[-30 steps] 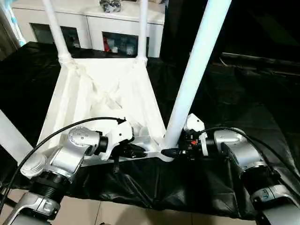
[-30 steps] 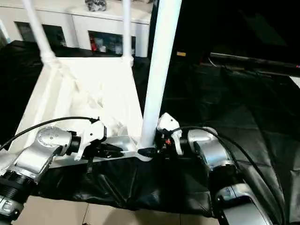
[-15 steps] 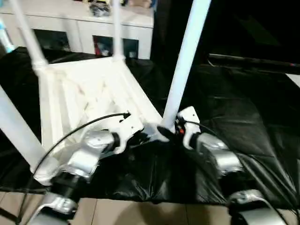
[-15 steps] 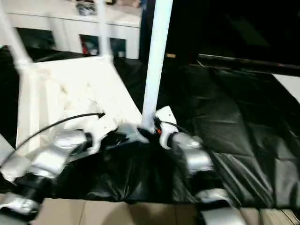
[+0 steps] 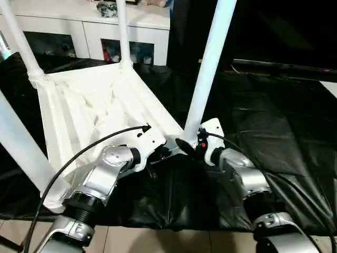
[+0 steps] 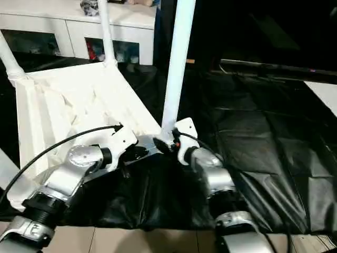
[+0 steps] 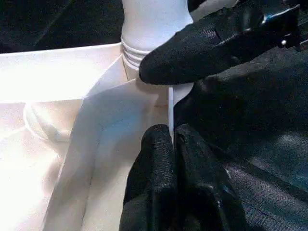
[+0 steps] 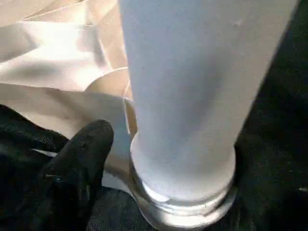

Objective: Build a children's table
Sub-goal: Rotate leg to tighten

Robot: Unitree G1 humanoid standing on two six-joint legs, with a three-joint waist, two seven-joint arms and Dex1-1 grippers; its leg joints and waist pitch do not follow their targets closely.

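Observation:
The children's table lies upside down, its ribbed white tabletop (image 5: 95,105) on the black cloth and its legs pointing up. The near right leg (image 5: 208,74) stands in its corner socket (image 8: 183,192). My left gripper (image 5: 167,153) is shut on the tabletop's thin front rim (image 7: 170,103) just beside that corner, its fingers (image 7: 156,159) pinching the edge. My right gripper (image 5: 185,144) is at the foot of the same leg, open. One black finger (image 8: 79,163) stands a little off the leg's side and the other is hidden behind the leg.
The black-draped work table (image 5: 274,121) stretches away to the right. Its front edge runs under my forearms, with floor (image 5: 158,240) below. A white glass-door cabinet (image 5: 79,26) stands behind. The other legs (image 5: 21,153) rise at the left and far corners.
The whole picture has shifted with my head. Both grippers stay at the table's near right corner, and the left keeps its pinch on the rim.

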